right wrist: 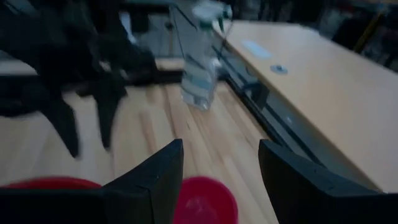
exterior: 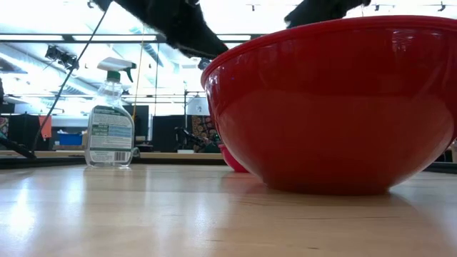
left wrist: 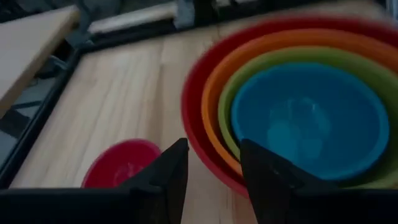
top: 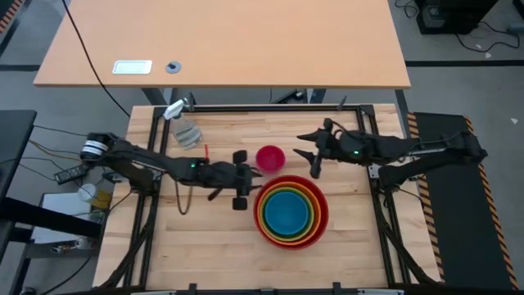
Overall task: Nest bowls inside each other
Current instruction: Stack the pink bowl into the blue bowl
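Four bowls sit nested at the table's near middle: red (top: 321, 215) outermost, then orange (top: 310, 193), lime green (top: 304, 199) and blue (top: 286, 215). The nest fills the right of the left wrist view, with the blue bowl (left wrist: 311, 121) innermost. The small magenta bowl (top: 270, 157) rests apart on its base on the table, just beyond the nest. My left gripper (top: 248, 179) hovers open, left of the nest and the magenta bowl (left wrist: 121, 163), its fingers (left wrist: 171, 171) holding nothing. My right gripper (top: 309, 161) hangs open, right of the magenta bowl (right wrist: 205, 199), above the table.
A clear spray bottle (top: 184, 127) stands upright at the far left of the table (top: 213, 238). It also shows in the low view (exterior: 109, 121). A black frame (top: 270, 108) edges the table. Bare wood lies at the near left and near right.
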Motion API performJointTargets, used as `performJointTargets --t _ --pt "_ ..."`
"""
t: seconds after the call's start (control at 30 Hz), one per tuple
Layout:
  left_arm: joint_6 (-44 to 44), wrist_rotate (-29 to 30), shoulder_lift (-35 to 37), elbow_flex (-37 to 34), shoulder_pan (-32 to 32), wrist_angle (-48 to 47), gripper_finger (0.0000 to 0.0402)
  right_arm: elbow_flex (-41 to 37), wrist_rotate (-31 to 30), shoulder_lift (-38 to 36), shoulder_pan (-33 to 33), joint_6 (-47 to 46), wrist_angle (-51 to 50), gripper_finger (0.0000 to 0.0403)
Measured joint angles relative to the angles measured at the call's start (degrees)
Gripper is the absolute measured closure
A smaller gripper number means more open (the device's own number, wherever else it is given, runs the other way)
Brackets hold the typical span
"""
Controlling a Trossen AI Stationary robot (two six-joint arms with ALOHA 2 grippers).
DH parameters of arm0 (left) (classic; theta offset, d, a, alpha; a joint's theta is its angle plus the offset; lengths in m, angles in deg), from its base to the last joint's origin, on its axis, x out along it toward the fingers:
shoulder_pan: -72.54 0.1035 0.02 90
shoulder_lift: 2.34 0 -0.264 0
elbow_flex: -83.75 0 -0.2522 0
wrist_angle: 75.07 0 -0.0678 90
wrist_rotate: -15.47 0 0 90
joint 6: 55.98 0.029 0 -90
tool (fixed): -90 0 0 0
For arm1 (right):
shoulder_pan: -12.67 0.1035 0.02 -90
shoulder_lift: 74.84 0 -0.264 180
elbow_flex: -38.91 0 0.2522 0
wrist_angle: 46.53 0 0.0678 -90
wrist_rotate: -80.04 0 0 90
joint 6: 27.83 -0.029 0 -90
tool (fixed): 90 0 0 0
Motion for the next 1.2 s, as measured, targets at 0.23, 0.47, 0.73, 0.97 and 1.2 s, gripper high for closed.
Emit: performJointTargets --t 0.23,0.47,0.73,0.97,1.2 --pt "-10.13 0.06 5.63 -13.05 4.17 10.94 0.0253 -0.02 6.83 8.82 -7.1 -2.43 1.64 0.0199" --pt "-14.28 0.04 5.24 -18.28 5.39 15.82 0.0253 0.13 13.48 18.84 -16.69 -5.34 2.59 0.0205" --pt "-13.15 0.51 5.24 -25.53 2.45 25.84 0.0253 0.11 20.85 29.75 -22.31 -7.01 5.27 0.0205" --pt "-14.32 0.91 5.24 -29.52 2.98 29.32 0.0253 4.03 24.9 38.24 -23.15 -7.01 4.71 0.0205" --pt "-16.69 0.97 5.24 -29.51 2.8 27.7 0.0253 9.03 25.07 44.42 -23.1 -6.96 1.51 0.0209"
